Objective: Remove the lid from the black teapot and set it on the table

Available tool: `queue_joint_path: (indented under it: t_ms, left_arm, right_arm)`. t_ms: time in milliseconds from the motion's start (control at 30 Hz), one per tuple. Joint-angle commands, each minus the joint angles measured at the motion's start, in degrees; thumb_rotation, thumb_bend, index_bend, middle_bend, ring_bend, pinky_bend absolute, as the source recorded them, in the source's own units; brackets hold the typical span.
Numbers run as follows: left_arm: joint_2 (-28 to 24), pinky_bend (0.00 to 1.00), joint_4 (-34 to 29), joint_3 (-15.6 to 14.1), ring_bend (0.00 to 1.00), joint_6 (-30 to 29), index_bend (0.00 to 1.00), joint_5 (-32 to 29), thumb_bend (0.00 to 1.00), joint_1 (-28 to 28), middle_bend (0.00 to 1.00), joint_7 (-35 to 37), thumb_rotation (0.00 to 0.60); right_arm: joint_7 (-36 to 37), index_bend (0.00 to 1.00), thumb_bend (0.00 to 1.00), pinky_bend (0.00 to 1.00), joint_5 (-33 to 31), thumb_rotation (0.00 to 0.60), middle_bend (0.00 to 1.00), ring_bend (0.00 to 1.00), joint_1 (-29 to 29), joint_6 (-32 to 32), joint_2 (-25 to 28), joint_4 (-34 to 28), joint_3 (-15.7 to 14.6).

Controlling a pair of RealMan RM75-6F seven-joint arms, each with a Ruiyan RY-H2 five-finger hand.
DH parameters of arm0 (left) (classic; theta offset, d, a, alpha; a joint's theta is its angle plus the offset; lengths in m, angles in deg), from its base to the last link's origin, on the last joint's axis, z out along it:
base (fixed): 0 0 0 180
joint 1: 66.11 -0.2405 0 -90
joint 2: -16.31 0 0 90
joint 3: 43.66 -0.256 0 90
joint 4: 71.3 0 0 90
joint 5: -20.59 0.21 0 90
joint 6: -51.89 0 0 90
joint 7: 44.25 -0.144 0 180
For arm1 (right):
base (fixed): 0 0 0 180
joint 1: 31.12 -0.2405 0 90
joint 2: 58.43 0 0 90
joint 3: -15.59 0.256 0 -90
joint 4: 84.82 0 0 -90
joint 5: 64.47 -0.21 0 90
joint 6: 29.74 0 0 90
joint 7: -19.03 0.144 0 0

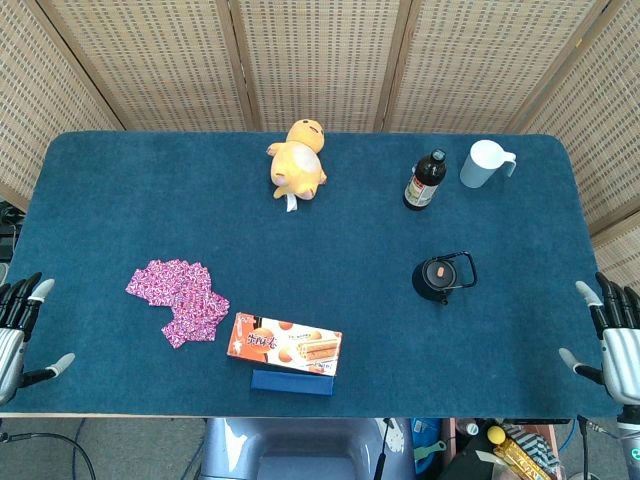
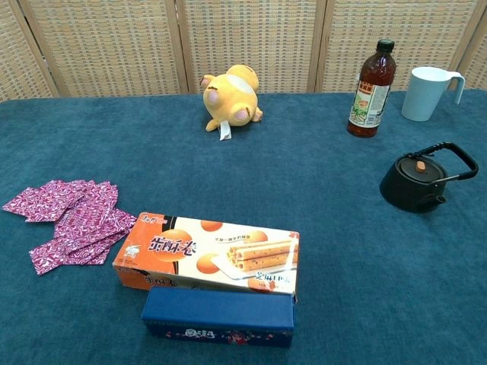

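The black teapot (image 1: 438, 280) (image 2: 415, 183) stands on the blue table at the right, its lid (image 1: 437, 273) (image 2: 419, 168) on, with a small orange knob on top. Its wire handle leans toward the back right. My right hand (image 1: 612, 338) hangs at the table's right edge, fingers spread, holding nothing, well to the right of the teapot. At the left edge my left hand (image 1: 20, 330) is also spread and empty. Neither hand shows in the chest view.
A dark bottle (image 1: 424, 180) (image 2: 371, 89) and a pale mug (image 1: 487, 164) (image 2: 430, 93) stand behind the teapot. A yellow plush toy (image 1: 298, 160) lies at the back centre. Purple packets (image 1: 180, 298), an orange snack box (image 1: 285, 344) and a blue box (image 1: 292, 381) lie front left.
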Motion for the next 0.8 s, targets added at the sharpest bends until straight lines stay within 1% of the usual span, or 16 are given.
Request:
queue_joint_path:
  t_ms: [33,200,400,467,500,567,600,667,700,767,800]
  left_arm:
    - [0.03,0.00,0.09,0.01,0.00,0.08,0.00,-0.03,0.11,0.05,0.00,0.07,0.600]
    - [0.09,0.00,0.18,0.05,0.00,0.17,0.00,-0.16,0.11,0.09,0.00,0.06,0.600]
    - [0.16,0.00,0.30,0.24,0.00,0.65,0.00,-0.63,0.11,0.34,0.00,0.07,0.600]
    - [0.20,0.00,0.34,0.39,0.00,1.00,0.00,-1.03,0.11,0.50,0.00,-0.02,0.600]
    - [0.21,0.00,0.32,0.44,0.00,1.11,0.00,-1.19,0.11,0.55,0.00,0.01,0.600]
    - [0.19,0.00,0.33,0.57,0.00,1.34,0.00,-1.64,0.11,0.61,0.00,0.12,0.600]
    - [0.16,0.00,0.34,0.72,0.00,1.36,0.00,-1.99,0.11,0.59,0.00,0.25,0.600]
    - [0.07,0.00,0.34,0.85,0.00,1.36,0.00,-2.26,0.11,0.59,0.00,0.47,0.600]
    - [0.00,0.00,0.34,0.90,0.00,1.38,0.00,-2.37,0.10,0.60,0.00,0.61,0.600]
    - [-0.11,0.00,0.37,0.98,0.00,1.44,0.00,-2.56,0.11,0.62,0.00,0.91,0.600]
    - [-0.15,0.00,0.41,1.02,0.00,1.49,0.00,-2.65,0.11,0.64,0.00,1.03,0.600]
  right_arm:
    - [-0.15,0.00,0.00,0.00,0.07,0.600,0.00,0.00,-0.13,-0.25,-0.08,0.03,-0.10]
    - [-0.21,0.00,0.00,0.00,0.54,0.600,0.00,0.00,-0.54,-1.00,-0.29,0.12,-0.44]
    - [0.78,0.00,0.00,0.00,4.02,0.600,0.00,0.00,-2.98,-3.56,-0.81,1.71,-1.48]
    - [-0.14,0.00,0.04,0.00,5.23,0.600,0.00,0.00,-4.49,-5.43,-0.90,2.34,-1.83]
    - [-0.33,0.00,0.08,0.00,5.74,0.600,0.00,0.00,-5.16,-6.37,-0.80,2.29,-2.02]
    - [0.30,0.00,0.19,0.00,6.50,0.600,0.00,0.00,-7.61,-10.28,-0.08,1.53,-2.38]
    - [0.97,0.00,0.26,0.00,5.74,0.600,0.00,0.00,-9.57,-14.28,0.69,0.59,-2.37]
    - [1.92,0.00,0.42,0.00,3.65,0.600,0.00,0.00,-12.11,-19.46,2.17,-1.13,-1.81]
    - [2.37,0.00,0.47,0.00,2.37,0.600,0.00,0.00,-13.25,-21.78,2.75,-1.86,-1.40]
    - [3.68,0.00,0.64,0.00,-1.09,0.600,0.00,0.00,-15.89,-27.36,3.98,-3.32,-0.32]
    - [4.83,0.00,0.68,0.00,-3.08,0.600,0.00,0.00,-17.21,-30.23,4.66,-4.26,0.32]
